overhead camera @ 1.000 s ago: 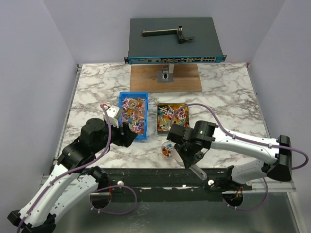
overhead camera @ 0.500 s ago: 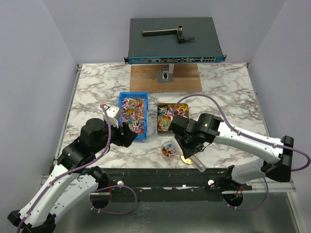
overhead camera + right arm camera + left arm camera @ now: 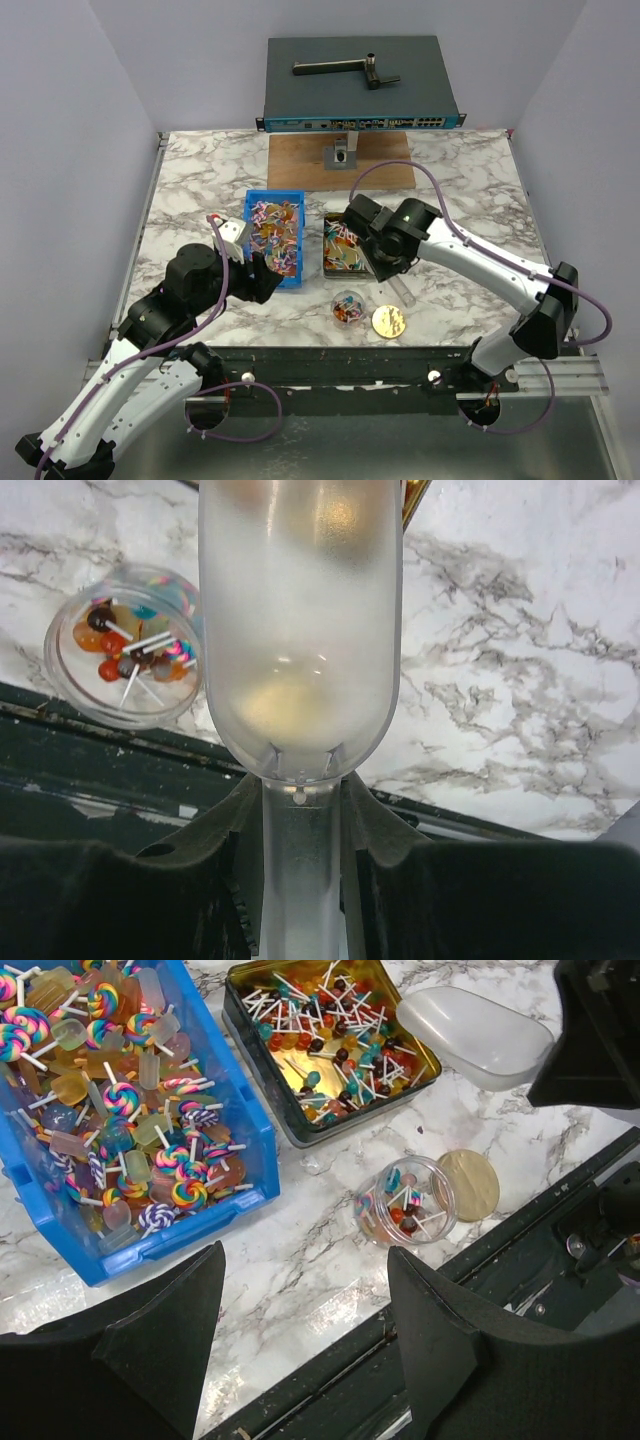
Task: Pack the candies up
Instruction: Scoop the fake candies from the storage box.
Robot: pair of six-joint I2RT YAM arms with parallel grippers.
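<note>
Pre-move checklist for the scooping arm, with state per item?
1. Grip: right gripper shut on translucent plastic scoop: ok.
2. Scoop load: cannot tell, the bowl is frosted.
3. Target: small clear round jar upright and open: ok.
4. Round gold lid off the jar, lying beside it: ok.
5. Supply: candies in dark rectangular tin: ok.
6. Other arm: left gripper open, holding nothing: ok.

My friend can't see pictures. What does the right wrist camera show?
The right gripper holds a frosted plastic scoop by its handle, over the marble table. To the scoop's left sits a small clear jar with a few candies on sticks inside.
</note>
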